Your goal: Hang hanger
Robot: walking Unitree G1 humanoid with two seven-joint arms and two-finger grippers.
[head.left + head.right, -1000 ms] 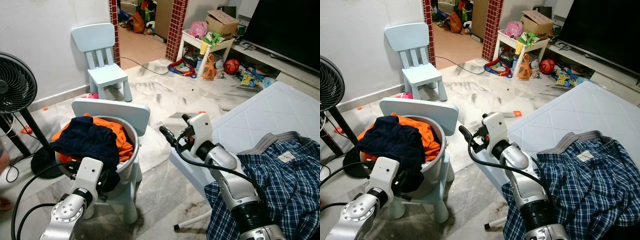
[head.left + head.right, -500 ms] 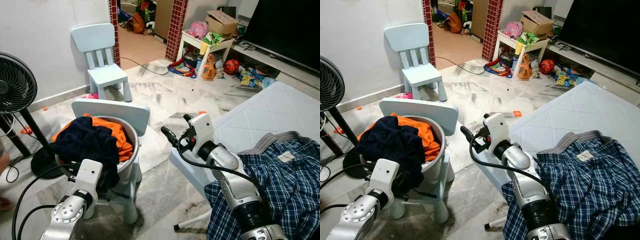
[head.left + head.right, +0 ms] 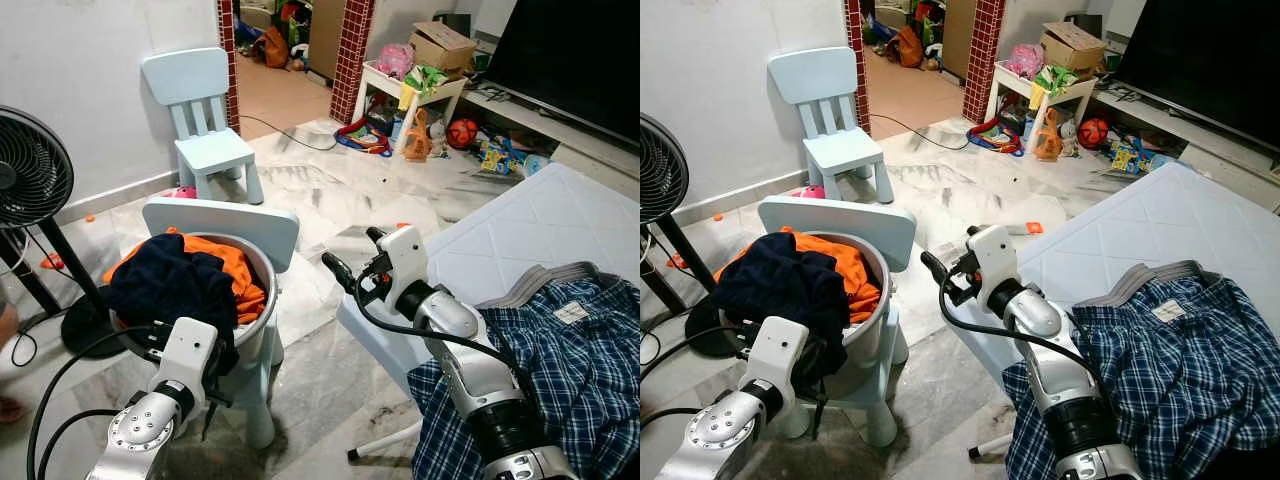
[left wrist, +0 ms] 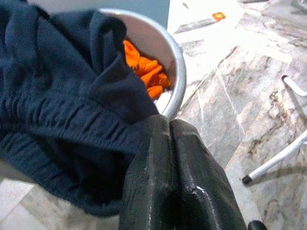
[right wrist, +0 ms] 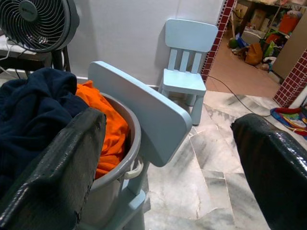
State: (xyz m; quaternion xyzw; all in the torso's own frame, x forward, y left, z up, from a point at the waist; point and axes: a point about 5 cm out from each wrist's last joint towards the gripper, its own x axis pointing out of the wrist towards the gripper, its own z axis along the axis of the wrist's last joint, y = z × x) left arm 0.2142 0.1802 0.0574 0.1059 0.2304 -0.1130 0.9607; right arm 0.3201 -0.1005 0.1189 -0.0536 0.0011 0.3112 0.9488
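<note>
step: early, hanger not yet in a claw; judged as approach or search, nothing being hung.
hanger: cannot pick one out for certain; thin white rod [image 3: 385, 440] on the floor by the table corner is a leg of the folding table.
left claw: left claw [image 4: 170, 125] fingers pressed together, nothing between them; tips just beside the dark navy garment [image 3: 170, 285] hanging over the basin rim.
right claw: right claw [image 3: 350, 262] fingers spread wide apart, empty; held out over the floor between basin and table, aimed at the basin side in the wrist view.
basin: grey basin [image 3: 872, 320] sits on the seat of a pale blue chair [image 3: 228, 222], heaped with navy and orange clothes [image 3: 238, 275].
table: white folding table at right, checked blue shorts [image 3: 555, 370] lying on its near edge, partly under the right arm.
background: second blue chair [image 3: 205, 110] by the wall, fan [image 3: 28, 170] at left, toys and TV at far right.
how to do well: locate the hanger first; keep the right claw spread until fingers straddle a bare bar, then close on it, not on cloth.
care: keep the left claw off the navy fabric so the basin does not get dragged off the chair seat.
risk: basin perched on a small seat, likely to tip if snagged; floor rod is thin and low, easy to miss or pinch badly.
</note>
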